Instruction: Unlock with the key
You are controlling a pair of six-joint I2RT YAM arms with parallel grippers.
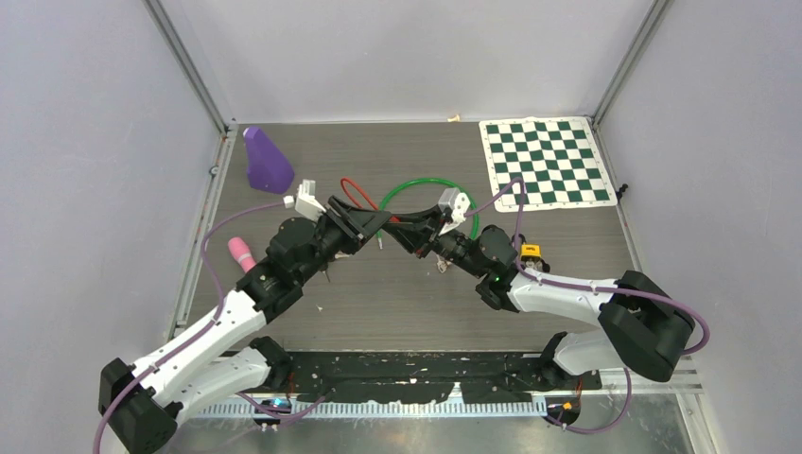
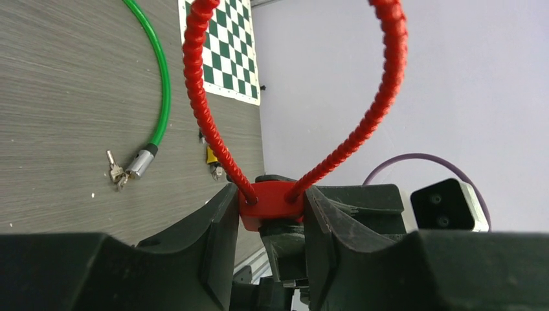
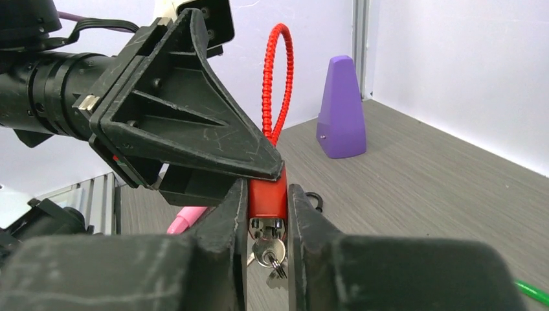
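A red padlock (image 2: 272,202) with a red ribbed cable loop (image 2: 213,129) is held above the table between both grippers. My left gripper (image 2: 272,210) is shut on the lock body's upper end. A silver key (image 3: 266,250) with a ring and a second key sits in the keyhole at the lock's lower end (image 3: 267,194). My right gripper (image 3: 267,217) is closed against the sides of that lower end, with the key head between its fingers and not pinched. In the top view the two grippers (image 1: 378,225) (image 1: 405,233) meet at table centre, with the red loop (image 1: 355,194) behind them.
A green cable lock (image 1: 427,184) with its own keys (image 2: 116,173) lies just behind the grippers. A purple cone (image 1: 266,161) stands back left, a pink pen (image 1: 240,252) lies at the left, a checkerboard mat (image 1: 546,163) back right, and a small yellow item (image 1: 532,252) by the right arm.
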